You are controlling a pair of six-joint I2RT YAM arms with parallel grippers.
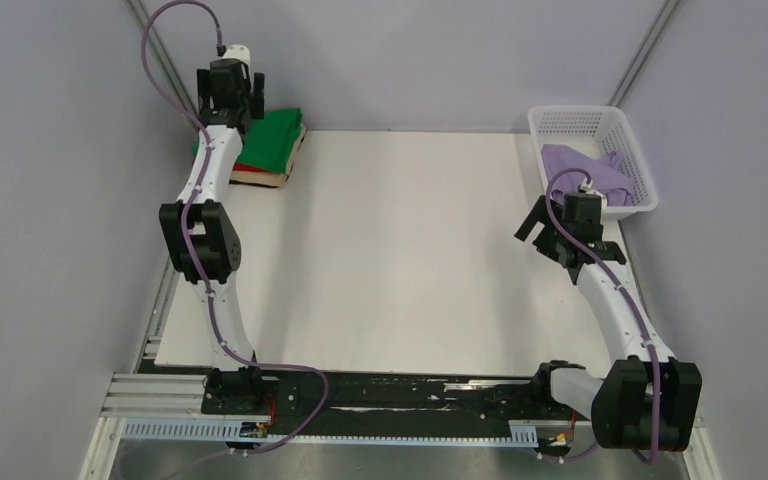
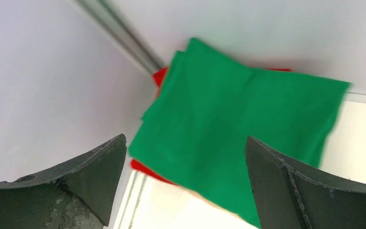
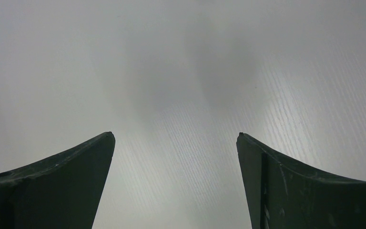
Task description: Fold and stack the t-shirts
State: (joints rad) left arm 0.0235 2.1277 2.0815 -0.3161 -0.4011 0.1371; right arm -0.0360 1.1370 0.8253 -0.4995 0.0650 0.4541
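Note:
A folded green t-shirt tops a stack at the table's far left corner, over a red t-shirt and a tan one. My left gripper hovers above that stack, open and holding nothing. In the left wrist view the green t-shirt lies below the open left gripper, with red and tan edges showing underneath. A crumpled lavender t-shirt lies in the basket. My right gripper hangs open over bare table just in front of the basket; in its wrist view the right gripper holds nothing.
A white lattice basket stands at the far right corner of the white table. Grey walls close in at the back and both sides. The arm bases and a black rail line the near edge.

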